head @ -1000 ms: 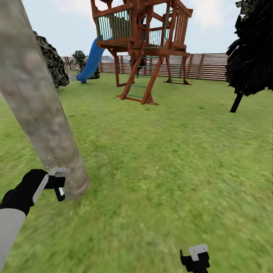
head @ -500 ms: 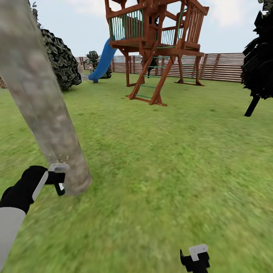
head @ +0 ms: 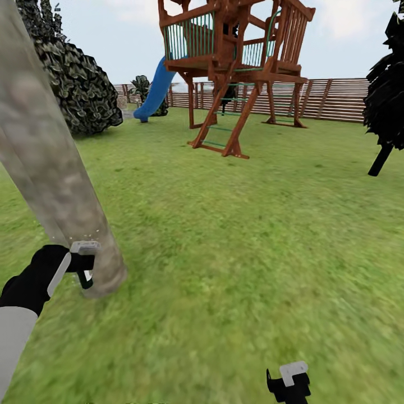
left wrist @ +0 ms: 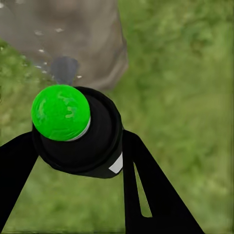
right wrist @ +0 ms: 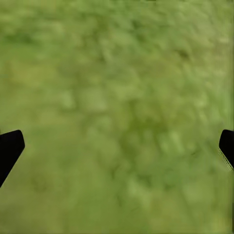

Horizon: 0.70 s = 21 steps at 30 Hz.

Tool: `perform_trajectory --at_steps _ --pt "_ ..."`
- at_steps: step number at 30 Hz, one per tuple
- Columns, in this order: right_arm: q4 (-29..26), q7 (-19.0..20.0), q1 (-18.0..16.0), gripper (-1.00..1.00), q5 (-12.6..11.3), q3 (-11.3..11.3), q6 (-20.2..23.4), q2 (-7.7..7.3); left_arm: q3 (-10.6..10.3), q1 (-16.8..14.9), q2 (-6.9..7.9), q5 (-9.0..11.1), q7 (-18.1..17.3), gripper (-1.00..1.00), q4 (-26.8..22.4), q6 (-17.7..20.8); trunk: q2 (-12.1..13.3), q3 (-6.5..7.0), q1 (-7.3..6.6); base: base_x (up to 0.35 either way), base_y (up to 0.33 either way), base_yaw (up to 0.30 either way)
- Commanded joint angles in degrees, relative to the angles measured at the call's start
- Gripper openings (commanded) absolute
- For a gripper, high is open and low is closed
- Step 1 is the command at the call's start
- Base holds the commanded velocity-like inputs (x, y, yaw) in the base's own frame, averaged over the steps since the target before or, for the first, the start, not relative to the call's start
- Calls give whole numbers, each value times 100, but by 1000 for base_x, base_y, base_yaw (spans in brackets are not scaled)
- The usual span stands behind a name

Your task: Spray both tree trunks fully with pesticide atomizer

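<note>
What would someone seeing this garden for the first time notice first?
Probably the thick grey-beige tree trunk leaning across the head view's left, with the left gripper at its base holding a black atomizer with a green cap. Behind it, a tall red-brown wooden play tower with a blue slide stands before the slatted fence.

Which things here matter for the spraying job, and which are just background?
Job:
- sprayer, held in the left gripper
- tree trunk, pale specks near its base
- grass

Background:
- wooden play tower with blue slide
- slatted fence
- dark bushy tree
- black tree
- right gripper, open over grass
</note>
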Motion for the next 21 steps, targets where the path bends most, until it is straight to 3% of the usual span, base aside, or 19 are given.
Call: perform_trajectory --at_steps 1,8,18,21 --pt "0 -1 0 100 0 0 0 0 0 0 0 -5 2 -100 4 -2 0 0 0 5 -271 269" --pt "0 3 0 100 9 0 0 1 9 -9 0 -5 9 -100 -2 -3 0 0 0 85 -258 259" --pt "0 3 0 100 9 0 0 1 9 -1 0 -13 10 -100 6 -3 0 0 0 228 -206 20" --pt "0 3 0 100 9 0 0 1 35 17 3 -20 16 -100 6 -3 0 0 0 227 -205 211"
